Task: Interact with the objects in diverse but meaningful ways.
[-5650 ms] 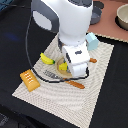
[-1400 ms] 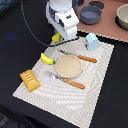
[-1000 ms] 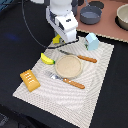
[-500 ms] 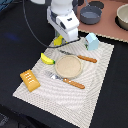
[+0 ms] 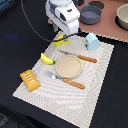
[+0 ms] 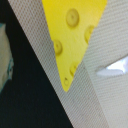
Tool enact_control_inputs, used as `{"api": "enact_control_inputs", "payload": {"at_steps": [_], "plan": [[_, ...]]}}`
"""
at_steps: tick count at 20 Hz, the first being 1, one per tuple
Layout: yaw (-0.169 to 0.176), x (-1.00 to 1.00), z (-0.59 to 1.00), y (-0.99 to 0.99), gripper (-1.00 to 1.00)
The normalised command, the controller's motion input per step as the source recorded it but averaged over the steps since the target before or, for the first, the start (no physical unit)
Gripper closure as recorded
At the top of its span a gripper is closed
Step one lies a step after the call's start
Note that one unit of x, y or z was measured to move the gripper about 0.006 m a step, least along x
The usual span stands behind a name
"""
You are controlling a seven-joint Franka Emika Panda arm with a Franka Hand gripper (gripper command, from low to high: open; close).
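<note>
— Where did the round tan wooden plate [image 5: 68,66] sit?

— Mid-mat on the striped woven placemat [image 5: 90,100], between two orange-handled utensils [image 5: 80,56].

— And the rest?

— The curved yellow banana [image 5: 47,59] lay toward the exterior view's left, the ridged orange-brown bread loaf [image 5: 30,80] nearer that corner, and the pale blue milk carton [image 5: 92,41] behind the plate.

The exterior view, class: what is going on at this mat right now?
A robot arm hangs over the far edge of a placemat set with toy food. Its gripper sits right above the cheese wedge, which lies on the mat; the jaws are open. Around it lie a banana, a bread loaf, a plate, a knife, a fork and a milk carton. Nothing is lifted.
</note>
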Motion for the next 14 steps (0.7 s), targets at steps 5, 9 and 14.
{"api": "enact_control_inputs", "payload": {"at_steps": [5,9,14], "plan": [[-0.079,0.13,0.26,-0.68,-1.0],[-0.102,0.05,0.34,-0.59,-1.0],[-0.201,-0.04,0.15,-0.29,-1.0]]}}
